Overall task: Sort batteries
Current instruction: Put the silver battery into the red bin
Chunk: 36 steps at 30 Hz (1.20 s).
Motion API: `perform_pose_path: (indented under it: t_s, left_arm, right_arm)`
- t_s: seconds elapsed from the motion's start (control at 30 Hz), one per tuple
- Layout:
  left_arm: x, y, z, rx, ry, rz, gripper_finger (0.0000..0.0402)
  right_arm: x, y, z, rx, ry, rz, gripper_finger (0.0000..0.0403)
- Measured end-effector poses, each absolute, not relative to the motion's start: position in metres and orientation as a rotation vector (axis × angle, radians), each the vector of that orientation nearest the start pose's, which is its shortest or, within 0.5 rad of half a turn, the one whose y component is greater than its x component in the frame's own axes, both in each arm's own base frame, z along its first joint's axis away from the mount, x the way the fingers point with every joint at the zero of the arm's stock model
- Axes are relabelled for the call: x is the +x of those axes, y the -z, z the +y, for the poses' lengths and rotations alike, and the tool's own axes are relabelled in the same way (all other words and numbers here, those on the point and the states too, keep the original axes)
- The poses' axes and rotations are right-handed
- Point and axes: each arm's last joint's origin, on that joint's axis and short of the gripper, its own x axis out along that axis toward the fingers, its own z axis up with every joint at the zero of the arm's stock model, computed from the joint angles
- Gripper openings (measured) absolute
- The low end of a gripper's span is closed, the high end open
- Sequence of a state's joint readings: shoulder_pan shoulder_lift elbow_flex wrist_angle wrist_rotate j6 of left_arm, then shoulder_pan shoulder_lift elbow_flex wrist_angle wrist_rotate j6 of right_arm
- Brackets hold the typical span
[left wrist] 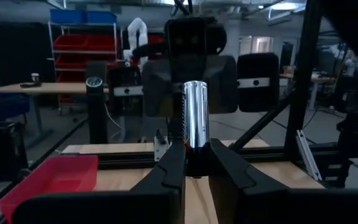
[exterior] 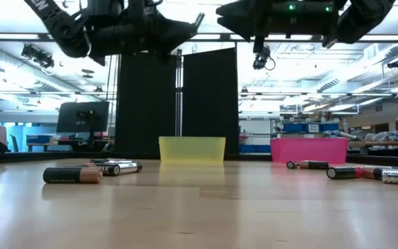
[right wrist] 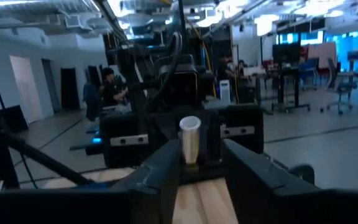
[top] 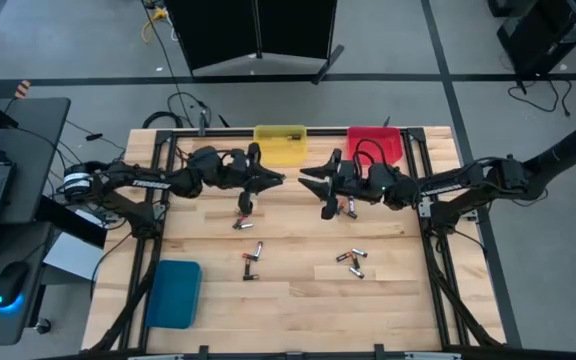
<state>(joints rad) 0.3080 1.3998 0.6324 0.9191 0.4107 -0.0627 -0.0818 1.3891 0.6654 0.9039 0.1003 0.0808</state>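
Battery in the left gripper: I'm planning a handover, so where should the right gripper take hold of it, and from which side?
Take the free silvery end of the battery, which sticks out past the left gripper; its fingers clamp only the dark end. The right gripper faces it head-on, so probably come straight in crosswise to the battery's length and close across its round sides.

Both claws face tip to tip above table centre [top: 288, 300], narrow gap between, scattered batteries [top: 351, 262] below
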Motion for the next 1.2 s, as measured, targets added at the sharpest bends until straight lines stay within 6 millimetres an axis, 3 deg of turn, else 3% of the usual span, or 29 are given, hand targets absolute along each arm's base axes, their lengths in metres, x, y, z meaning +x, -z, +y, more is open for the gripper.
perform_pose_path:
  t_s: [0.33,0.77,1.2]
  left_arm:
    - [0.289,-0.276,0.079,0.02,0.122,-0.125,0.0048]
    - [0.322,-0.275,0.087,-0.01,0.24,-0.152,0.0048]
    - [0.322,-0.278,0.087,0.006,0.246,-0.188,0.0048]
  right_arm:
    - [0.292,-0.271,-0.026,0.047,0.16,-0.21,0.0155]
    - [0.291,-0.275,-0.025,0.015,0.106,-0.254,0.0132]
    - [0.29,-0.277,-0.024,-0.012,0.114,-0.27,0.0084]
